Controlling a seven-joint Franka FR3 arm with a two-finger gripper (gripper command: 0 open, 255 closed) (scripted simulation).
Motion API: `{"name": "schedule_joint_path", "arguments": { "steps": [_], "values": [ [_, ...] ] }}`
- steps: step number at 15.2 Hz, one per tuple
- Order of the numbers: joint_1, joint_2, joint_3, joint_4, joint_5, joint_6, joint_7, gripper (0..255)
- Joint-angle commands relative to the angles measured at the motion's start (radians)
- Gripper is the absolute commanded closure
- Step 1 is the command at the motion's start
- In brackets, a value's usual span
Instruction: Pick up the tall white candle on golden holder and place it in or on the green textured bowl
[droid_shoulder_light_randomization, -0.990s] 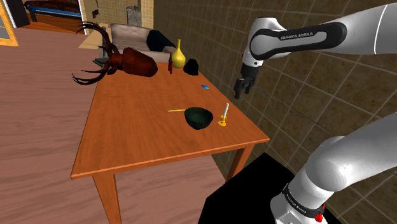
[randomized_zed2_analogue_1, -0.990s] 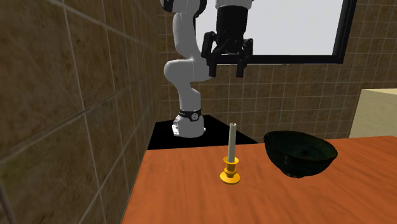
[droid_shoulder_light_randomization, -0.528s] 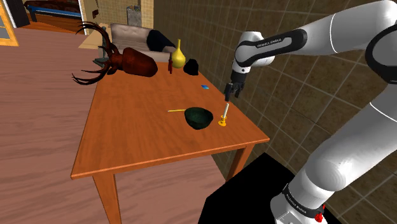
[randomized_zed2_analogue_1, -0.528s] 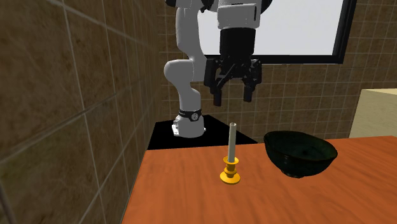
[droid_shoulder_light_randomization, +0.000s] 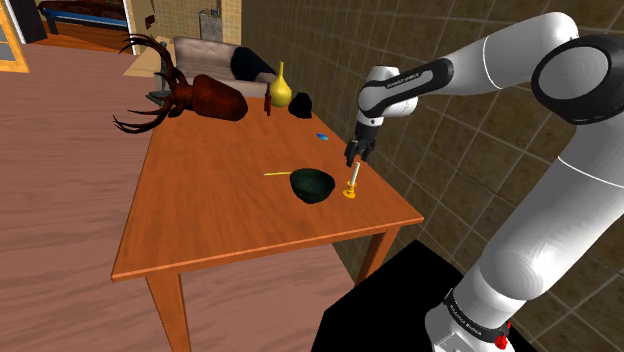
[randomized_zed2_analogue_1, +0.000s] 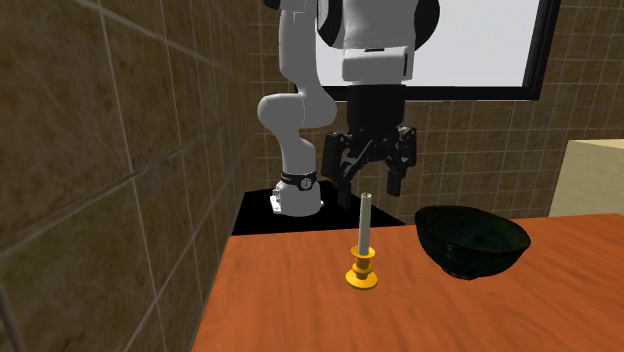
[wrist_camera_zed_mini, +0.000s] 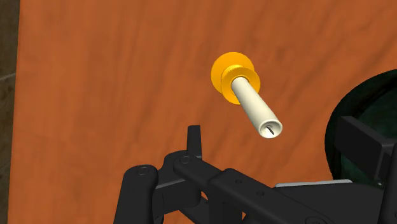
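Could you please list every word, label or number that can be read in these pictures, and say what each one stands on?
"FRANKA EMIKA": dark letters on the white arm's forearm link, in the shoulder view.
Dark lettering on the arm's lowest link, just above the stand: too small to read.
No other text is readable.

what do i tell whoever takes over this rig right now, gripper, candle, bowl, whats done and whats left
Gripper: open, holding nothing, fingers apart about level with the tip of the candle, not touching it.
Candle: pale, upright in its golden holder on the wooden table, near the table edge on the robot's side.
Bowl: dark green, on the table close beside the candle, apart from it, nothing in it.
Done: gripper lined up over the candle; no grasp yet.
Left: lower around the candle, shut on it, lift, carry it over and set it in the bowl.
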Motion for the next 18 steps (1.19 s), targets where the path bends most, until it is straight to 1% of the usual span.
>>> {"name": "schedule_joint_path", "arguments": {
  "steps": [1,9,10,18],
  "values": [
    [-0.001,0.011,-0.001,-0.016,0.002,0.028,-0.004,0],
    [-0.001,0.015,-0.001,-0.02,0.003,0.035,-0.004,0],
    [-0.001,0.015,-0.001,-0.02,0.003,0.035,-0.004,255],
    [-0.001,0.015,-0.001,-0.02,0.003,0.035,-0.004,255]
  ]
}}
